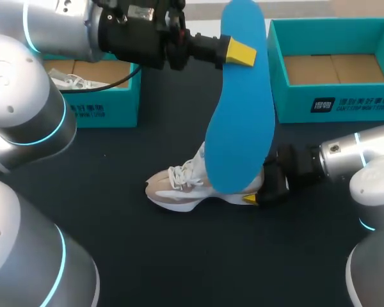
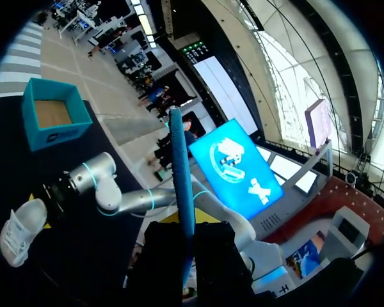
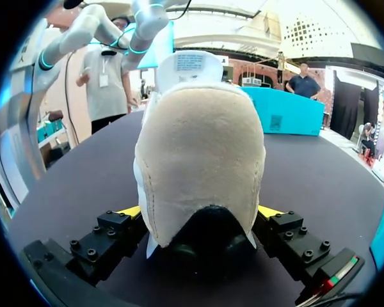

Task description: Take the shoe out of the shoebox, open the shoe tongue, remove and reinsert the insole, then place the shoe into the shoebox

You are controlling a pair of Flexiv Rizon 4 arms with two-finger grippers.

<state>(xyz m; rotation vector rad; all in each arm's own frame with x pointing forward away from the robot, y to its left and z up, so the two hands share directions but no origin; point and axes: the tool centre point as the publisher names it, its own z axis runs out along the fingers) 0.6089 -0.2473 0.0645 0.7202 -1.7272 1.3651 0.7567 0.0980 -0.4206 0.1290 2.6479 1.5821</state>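
A long blue insole (image 1: pixel 238 109) hangs upright above the table, and my left gripper (image 1: pixel 240 52) is shut on its upper part. In the left wrist view the insole (image 2: pixel 181 173) shows edge-on, rising from between the dark fingers. Under it, a beige and white shoe (image 1: pixel 182 185) lies on the dark table, toe towards the left. My right gripper (image 1: pixel 259 187) is at the heel. In the right wrist view the heel (image 3: pixel 201 153) sits between the wide-spread yellow tips of the right gripper (image 3: pixel 200 214), which stands open.
A teal shoebox (image 1: pixel 105 105) at the back left holds another white shoe (image 1: pixel 73 82). A second teal shoebox (image 1: pixel 336 102) at the back right shows only its cardboard bottom. The dark tabletop (image 1: pixel 198 262) lies bare in front of the shoe.
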